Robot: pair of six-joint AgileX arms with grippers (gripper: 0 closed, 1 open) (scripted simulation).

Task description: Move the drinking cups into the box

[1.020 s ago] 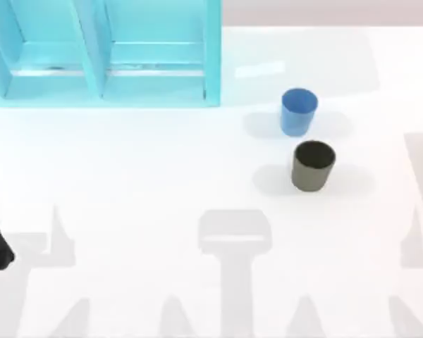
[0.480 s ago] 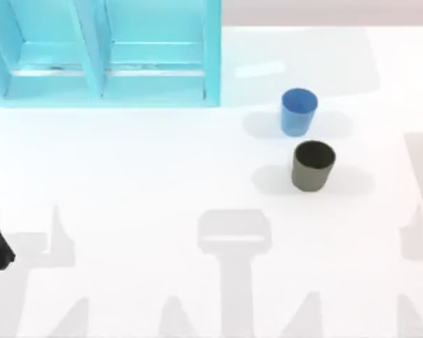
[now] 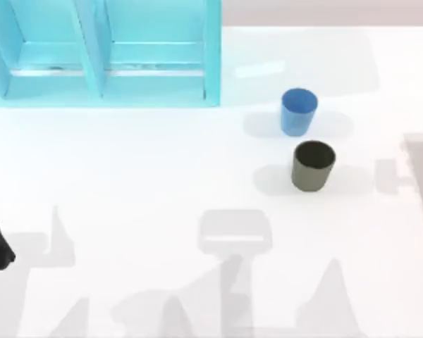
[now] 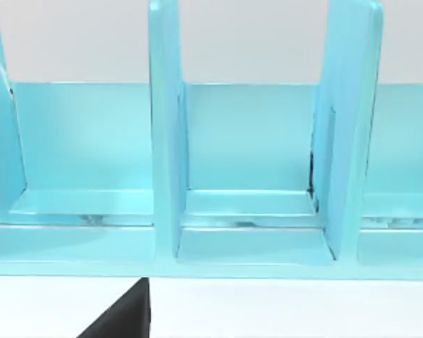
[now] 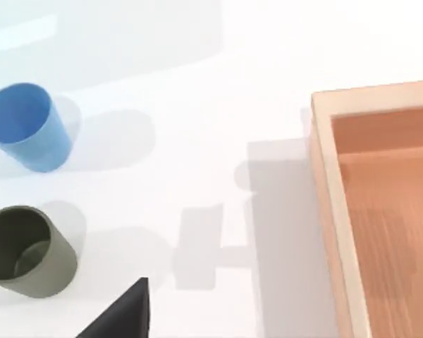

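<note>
Cups, blue (image 3: 298, 110) and olive-grey (image 3: 313, 166), stand close together on counter (image 3: 162, 176); crowded approach risks toppling one. Gripper states: cannot tell.

I see blue cup (image 3: 298, 110) upright, right half of surface toward far edge; olive-grey cup (image 3: 313, 165) upright just nearer, apart; wooden box (image 5: 381, 204) empty.

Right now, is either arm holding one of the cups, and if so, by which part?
Nothing is held. The blue cup and the olive-grey cup both stand upright on the white table, apart from each other, with no gripper touching either.
</note>
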